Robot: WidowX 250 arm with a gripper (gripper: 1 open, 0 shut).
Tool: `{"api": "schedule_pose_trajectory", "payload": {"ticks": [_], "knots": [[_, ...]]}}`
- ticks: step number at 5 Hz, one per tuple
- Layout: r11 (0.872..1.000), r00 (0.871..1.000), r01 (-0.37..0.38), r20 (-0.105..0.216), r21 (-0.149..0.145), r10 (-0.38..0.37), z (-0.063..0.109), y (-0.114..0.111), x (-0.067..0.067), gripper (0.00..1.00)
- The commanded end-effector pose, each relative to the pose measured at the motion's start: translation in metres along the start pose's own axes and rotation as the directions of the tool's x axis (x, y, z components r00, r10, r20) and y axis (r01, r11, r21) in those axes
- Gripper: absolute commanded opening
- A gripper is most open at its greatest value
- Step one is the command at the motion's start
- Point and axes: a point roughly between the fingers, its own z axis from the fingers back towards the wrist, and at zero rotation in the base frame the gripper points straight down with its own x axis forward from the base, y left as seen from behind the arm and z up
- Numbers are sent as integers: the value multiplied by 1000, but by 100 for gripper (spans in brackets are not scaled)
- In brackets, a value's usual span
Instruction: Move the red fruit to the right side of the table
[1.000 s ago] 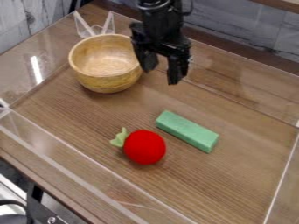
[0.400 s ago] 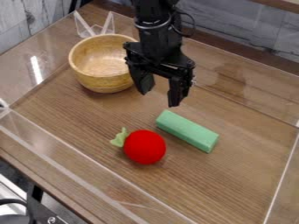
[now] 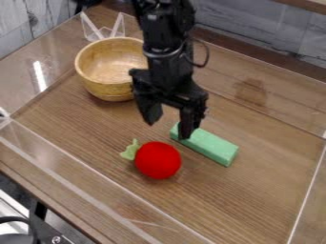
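Note:
The red fruit [image 3: 158, 160] is a small round bright red toy with a light green leafy stem on its left, lying on the brown wood-grain table [image 3: 76, 133] near the front centre. My gripper [image 3: 170, 121] hangs just above and behind it, pointing straight down. Its two black fingers stand wide apart with nothing between them. The right finger reaches down in front of the left end of the green block, hiding that end. The gripper is close over the fruit but not touching it.
A green rectangular block [image 3: 212, 145] lies right of the fruit, partly behind my fingers. A wooden bowl [image 3: 114, 69] stands at the back left. Low clear acrylic walls [image 3: 306, 200] border the table on all sides.
The gripper has come from beside the bowl toward the front of the table and lower, ending just above the red fruit. Its jaws stayed wide. The fruit, block and bowl have not moved.

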Motion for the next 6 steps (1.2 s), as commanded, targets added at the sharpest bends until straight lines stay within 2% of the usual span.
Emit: {"api": "schedule_pose_trajectory", "payload": {"ticks": [1, 3, 5, 6], "knots": [[1000, 999, -20, 49, 23, 19, -1, 10, -9, 100], [998, 998, -38, 47, 43, 36, -35, 24, 1, 100], [992, 994, -98, 46, 73, 95, -47, 38, -16, 100], [994, 997, -68, 35, 82, 66, -49, 39, -19, 100]]}}
